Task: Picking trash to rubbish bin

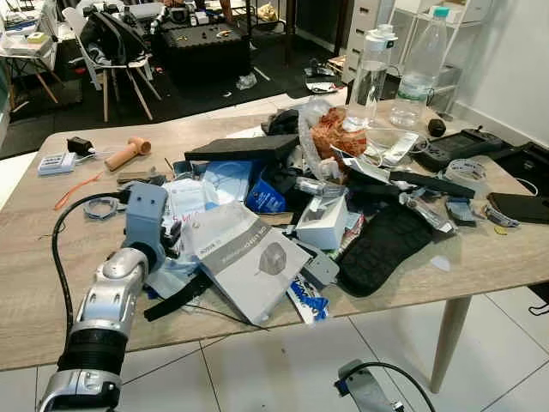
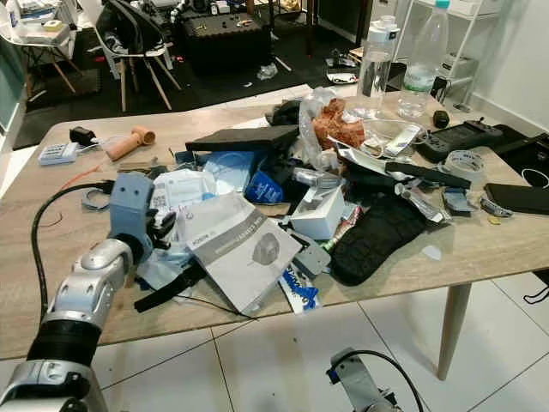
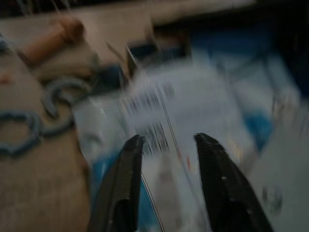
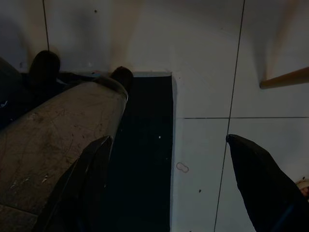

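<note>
The left gripper (image 3: 166,145) reaches over the near left part of the wooden table (image 1: 34,283), into the edge of a heap of trash. Its two black fingers (image 3: 126,179) stand a narrow gap apart with nothing between them, hovering just above a white plastic wrapper (image 3: 193,104) printed with barcodes. The wrist view is blurred, so whether the tips touch the wrapper cannot be told. Just to the gripper's right lies a grey and white booklet (image 1: 249,253), and beyond that a small white box (image 1: 324,225) and a black textured pad (image 1: 383,246). Ahead of the gripper are blue packets (image 1: 225,178) and a flat black case (image 1: 243,148). To its left lie a grey cable clip (image 1: 103,207) and, farther off, a tan wooden handle (image 1: 127,153).

The right gripper (image 4: 166,159) hangs idle below the table, fingers spread wide over pale floor tiles (image 4: 207,58) and a dark mat (image 4: 145,159).
</note>
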Tool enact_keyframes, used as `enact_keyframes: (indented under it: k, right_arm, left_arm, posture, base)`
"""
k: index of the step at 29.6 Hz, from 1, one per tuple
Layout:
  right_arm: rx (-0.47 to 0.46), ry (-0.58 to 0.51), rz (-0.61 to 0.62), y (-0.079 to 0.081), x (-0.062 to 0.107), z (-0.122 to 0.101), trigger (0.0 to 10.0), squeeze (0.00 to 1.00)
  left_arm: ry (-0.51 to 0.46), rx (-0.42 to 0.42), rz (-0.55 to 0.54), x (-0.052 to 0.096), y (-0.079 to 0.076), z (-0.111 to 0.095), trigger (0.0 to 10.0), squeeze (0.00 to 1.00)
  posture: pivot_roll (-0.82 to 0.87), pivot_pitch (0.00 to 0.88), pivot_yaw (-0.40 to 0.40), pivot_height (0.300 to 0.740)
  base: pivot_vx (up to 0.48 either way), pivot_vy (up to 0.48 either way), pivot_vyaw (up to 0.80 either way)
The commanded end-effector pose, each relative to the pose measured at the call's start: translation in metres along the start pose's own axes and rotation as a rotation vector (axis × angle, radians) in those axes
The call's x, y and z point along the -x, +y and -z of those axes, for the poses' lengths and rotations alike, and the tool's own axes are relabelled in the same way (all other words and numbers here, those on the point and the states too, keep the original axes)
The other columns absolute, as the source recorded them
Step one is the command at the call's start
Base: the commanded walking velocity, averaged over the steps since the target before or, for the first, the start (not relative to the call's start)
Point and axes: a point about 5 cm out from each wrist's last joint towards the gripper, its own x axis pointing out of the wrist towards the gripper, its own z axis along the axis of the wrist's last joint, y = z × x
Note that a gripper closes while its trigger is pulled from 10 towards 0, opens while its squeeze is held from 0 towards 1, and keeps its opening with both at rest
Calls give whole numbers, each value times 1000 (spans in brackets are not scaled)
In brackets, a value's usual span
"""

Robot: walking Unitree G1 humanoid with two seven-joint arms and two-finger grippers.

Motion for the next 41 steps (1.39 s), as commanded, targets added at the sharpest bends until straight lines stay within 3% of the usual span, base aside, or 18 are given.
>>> enact_keyframes:
  k: [1,6,10,11,15,19,23,25,27,30,36,37,41]
  right_arm:
    - [-7,60,-37,11,1,16,10000,0]
    - [-8,64,-37,11,1,18,10000,0]
    - [-9,67,-36,11,1,19,10000,0]
    - [-10,67,-36,11,1,19,10000,0]
    - [-11,68,-35,10,1,20,10000,0]
    - [-12,68,-35,10,1,20,10000,0]
    - [-12,69,-32,9,1,20,10000,0]
    - [-11,69,-31,9,1,20,10000,0]
    - [-11,69,-31,8,1,20,10000,0]
    - [-9,70,-29,8,1,21,10000,0]
    - [-7,69,-29,7,1,20,10000,0]
    - [-4,67,-29,7,1,19,10000,0]
    - [2,68,-27,6,1,19,10000,0]
  left_arm:
    - [-35,47,-17,1,2,-6,10000,1000]
    - [-67,65,-103,3,18,-6,10000,1000]
    - [0,74,-148,5,29,9,10000,1000]
    - [39,94,-162,6,32,16,10000,0]
    - [122,178,-171,9,36,33,10000,0]
    - [146,223,-167,10,36,41,10000,0]
    - [159,375,-149,9,31,50,10000,0]
    - [184,484,-89,9,22,56,10000,0]
    - [195,516,-61,9,19,57,10000,0]
    - [221,644,99,9,-5,61,10000,0]
    - [217,667,141,8,-12,60,10000,0]
    - [209,669,135,8,-11,59,0,0]
    - [161,650,124,7,-6,53,0,0]
  posture:
    - [39,47,57,740]
    - [36,51,57,740]
    - [36,52,58,740]
    - [35,51,58,740]
    - [34,51,58,740]
    - [32,51,57,740]
    - [29,52,55,740]
    - [29,51,54,740]
    - [29,51,54,740]
    - [27,52,54,740]
    - [26,53,51,740]
    - [26,53,48,740]
    - [27,51,47,740]
  base:
    - [0,0,0]
    - [0,0,0]
    - [0,0,0]
    - [0,0,0]
    - [0,0,0]
    - [0,0,0]
    - [0,0,0]
    - [0,0,0]
    - [0,0,0]
    - [0,0,0]
    - [0,0,0]
    - [0,0,0]
    - [0,0,0]
